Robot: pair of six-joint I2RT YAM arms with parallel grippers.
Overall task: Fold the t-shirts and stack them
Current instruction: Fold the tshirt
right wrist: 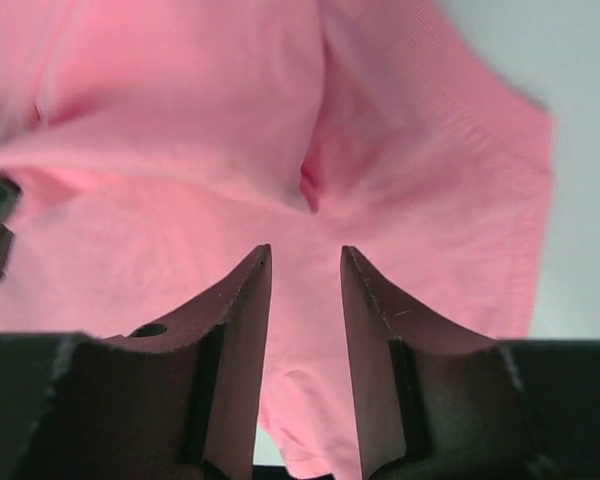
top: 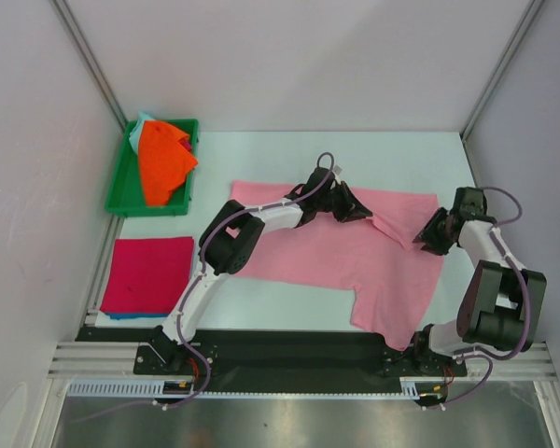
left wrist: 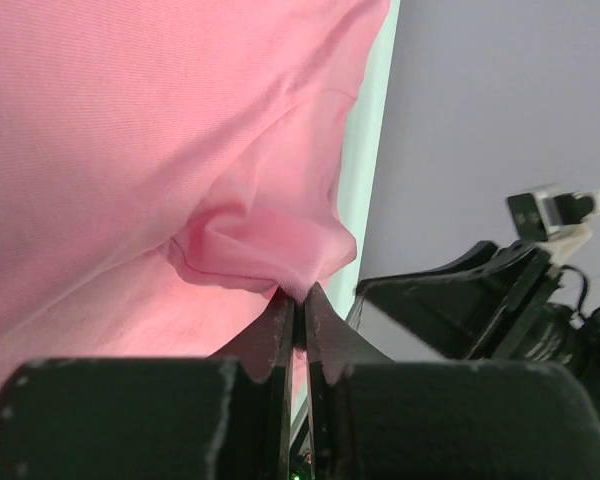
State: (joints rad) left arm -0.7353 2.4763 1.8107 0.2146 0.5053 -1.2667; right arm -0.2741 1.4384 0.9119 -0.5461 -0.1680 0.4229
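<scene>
White desk (top: 401,159) between pale walls carries the pink t-shirt (top: 345,257), spread mostly flat across its middle, with one sleeve reaching toward the near edge and the right side rumpled and partly turned over. At the shirt's far edge, the left end effector (top: 350,207) is clenched on a small pinch of the pink cloth, and the left wrist view shows the fabric bunched at its tips. The right end effector (top: 427,233) sits over the shirt's rumpled right side, released, its jaws apart with pink cloth showing through the gap. Well to the left, a magenta t-shirt (top: 149,273) lies folded flat by the desk's near-left corner. Beyond it, a green tray (top: 149,208) holds an orange t-shirt (top: 163,163) heaped on a teal t-shirt (top: 143,121).
</scene>
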